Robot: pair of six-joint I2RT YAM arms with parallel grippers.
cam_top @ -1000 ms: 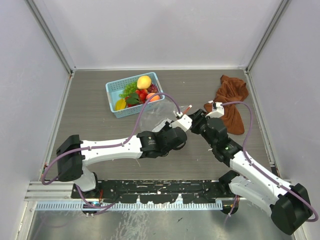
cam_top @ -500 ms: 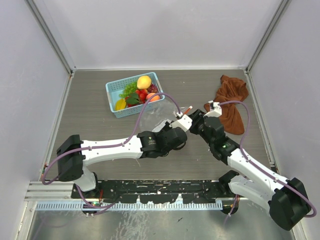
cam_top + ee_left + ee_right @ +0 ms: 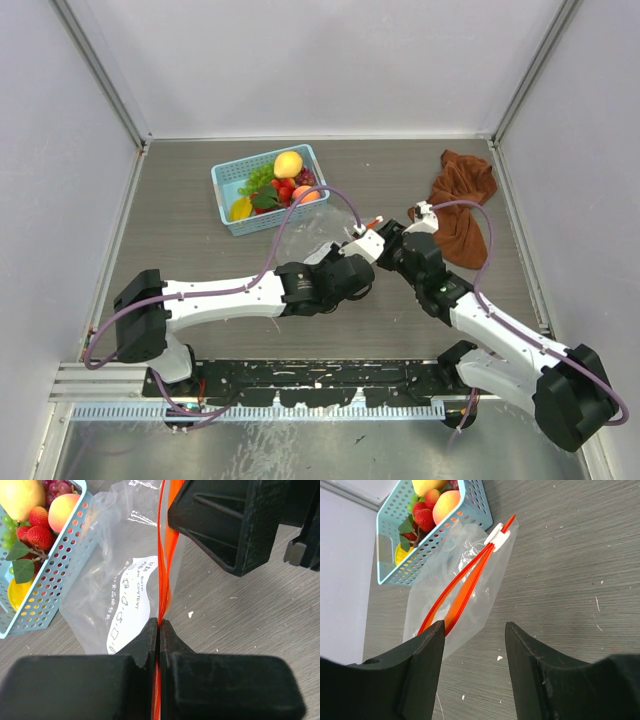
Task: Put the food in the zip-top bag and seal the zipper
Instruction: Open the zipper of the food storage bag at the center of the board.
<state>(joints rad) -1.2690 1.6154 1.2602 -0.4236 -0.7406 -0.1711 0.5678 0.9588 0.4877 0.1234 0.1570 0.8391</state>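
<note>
Near the middle of the table (image 3: 180, 250), the clear thin plastic zip-top bag (image 3: 115, 580) lies just beside the light-blue perforated plastic basket (image 3: 50, 580), which holds the small toy fruits (image 3: 280, 180). The left gripper (image 3: 159, 625) is clamped tight on the thin red-orange zipper strip (image 3: 164, 555); the right gripper (image 3: 475, 627) hangs half open over it, holding nothing.

One light-blue basket (image 3: 47, 585), and in it one yellow pear-shaped fruit (image 3: 288, 163), one orange-red peach (image 3: 64, 511). One bunch of green grapes (image 3: 258, 180), one bunch of purple grapes (image 3: 306, 177), one yellow piece (image 3: 241, 208) in the corner. Strawberries (image 3: 39, 527): two show clearly, the rest of the red is too bunched to count. Two green leaves (image 3: 21, 567). One clear zip-top bag (image 3: 115, 580), one red-orange zipper (image 3: 162, 570), one white slider (image 3: 497, 534) on it. One rust-brown cloth (image 3: 462, 195). And two arms: left arm (image 3: 220, 295), right arm (image 3: 500, 335).
</note>
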